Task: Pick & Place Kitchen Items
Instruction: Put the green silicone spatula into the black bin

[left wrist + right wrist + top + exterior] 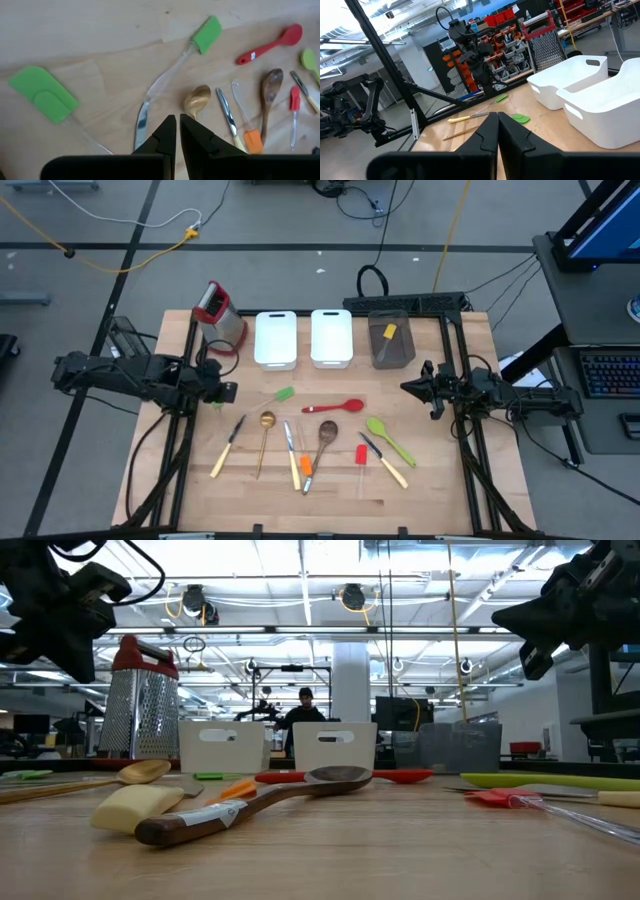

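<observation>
The kitchen items [300, 442] lie fanned across the table's near middle, long axes mostly running near-to-far. The left gripper [228, 391], clenched and empty, hangs just left of the green spatula [283, 394], nearest it; the right gripper [410, 387], clenched on nothing, waits at the right edge.

Bare table [180, 470] flanks the utensils [310, 442]; box grater [220, 315] and white trays [303, 340] wall the far edge.

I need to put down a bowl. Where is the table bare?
Bare wood lies along the table's front edge, below the utensils, and right of the grey tray. The middle is crowded, from the gold spoon to the green spoon.
</observation>
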You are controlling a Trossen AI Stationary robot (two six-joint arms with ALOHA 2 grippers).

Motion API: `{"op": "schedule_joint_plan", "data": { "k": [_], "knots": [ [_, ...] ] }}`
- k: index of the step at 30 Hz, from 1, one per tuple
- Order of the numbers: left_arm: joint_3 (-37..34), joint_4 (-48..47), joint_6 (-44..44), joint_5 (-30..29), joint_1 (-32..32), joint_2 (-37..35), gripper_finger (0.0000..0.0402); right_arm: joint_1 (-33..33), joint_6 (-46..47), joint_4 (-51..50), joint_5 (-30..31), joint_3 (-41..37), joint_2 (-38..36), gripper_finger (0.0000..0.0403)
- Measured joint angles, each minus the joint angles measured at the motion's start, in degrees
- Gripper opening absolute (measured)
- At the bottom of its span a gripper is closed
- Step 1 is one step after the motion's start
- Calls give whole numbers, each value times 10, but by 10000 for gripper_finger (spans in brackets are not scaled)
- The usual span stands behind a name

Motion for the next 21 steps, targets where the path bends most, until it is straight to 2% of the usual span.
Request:
{"op": "schedule_joint_plan", "data": {
  "k": [5,15,21],
  "knots": [
    [0,-1,0,-3,0,0,41,0,0,2,0,0,0,0],
    [0,-2,14,-14,0,0,170,0,0,2,0,0,0,0],
    [0,15,35,-33,0,0,215,0,0,2,0,0,0,0]
  ]
}}
